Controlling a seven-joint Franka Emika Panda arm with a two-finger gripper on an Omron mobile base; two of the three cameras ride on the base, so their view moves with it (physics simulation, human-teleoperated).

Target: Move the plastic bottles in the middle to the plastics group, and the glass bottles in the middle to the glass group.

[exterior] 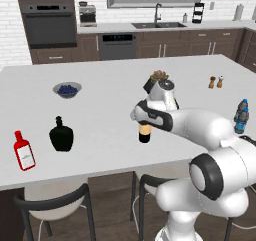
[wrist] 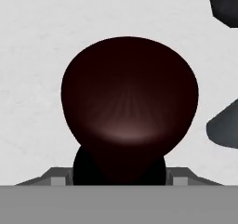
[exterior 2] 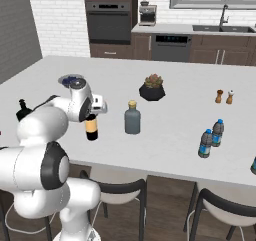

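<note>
Gripper (exterior: 145,122) clasps the wine bottle (exterior: 144,134) mid-counter; the grey bottle (exterior 2: 132,118) also awaits the flask (exterior: 61,135) group.

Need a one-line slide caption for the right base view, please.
Gripper closed around the dark wine bottle on the white island, beside the grey bottle.

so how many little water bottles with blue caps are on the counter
2, maybe 3. Two water bottles stand close together near the counter's right end; a blue scrap at the right base view's edge could be another.
</note>
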